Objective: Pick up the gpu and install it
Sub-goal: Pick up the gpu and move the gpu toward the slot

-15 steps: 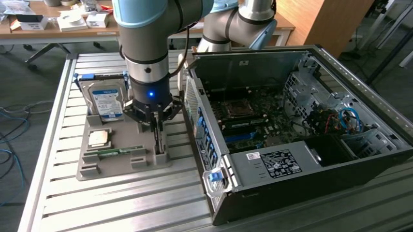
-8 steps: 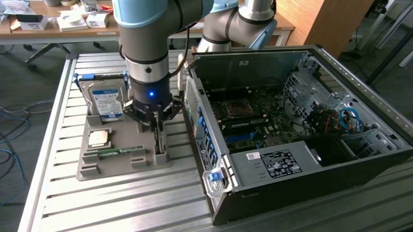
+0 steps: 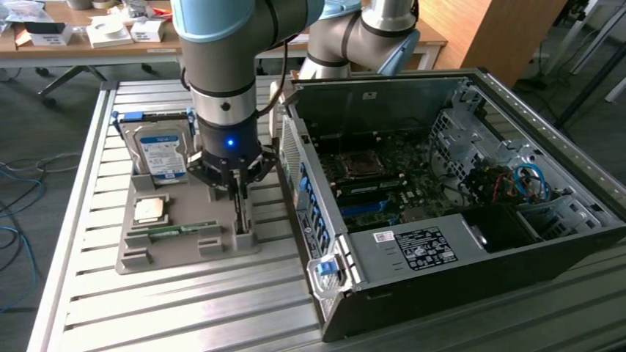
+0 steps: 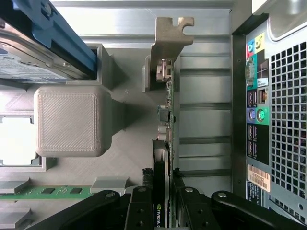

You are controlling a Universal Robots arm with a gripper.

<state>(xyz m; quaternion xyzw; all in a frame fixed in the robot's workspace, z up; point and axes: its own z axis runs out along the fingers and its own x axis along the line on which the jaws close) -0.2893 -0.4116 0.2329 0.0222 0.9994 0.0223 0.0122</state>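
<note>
Your claw (image 3: 237, 192) is clamped on the gpu (image 3: 242, 217).
From the exterior view's left you see the hard drive (image 3: 161, 154), then the gpu on edge in the gray tray (image 3: 146, 258), then the open computer (image 3: 440, 242) close beside it.

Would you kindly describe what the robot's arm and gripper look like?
The arm is thick grey tubing with pale blue joint caps and a black cable alongside. A small blue light glows above the black gripper, whose jointed fingers have round bolts.
</note>
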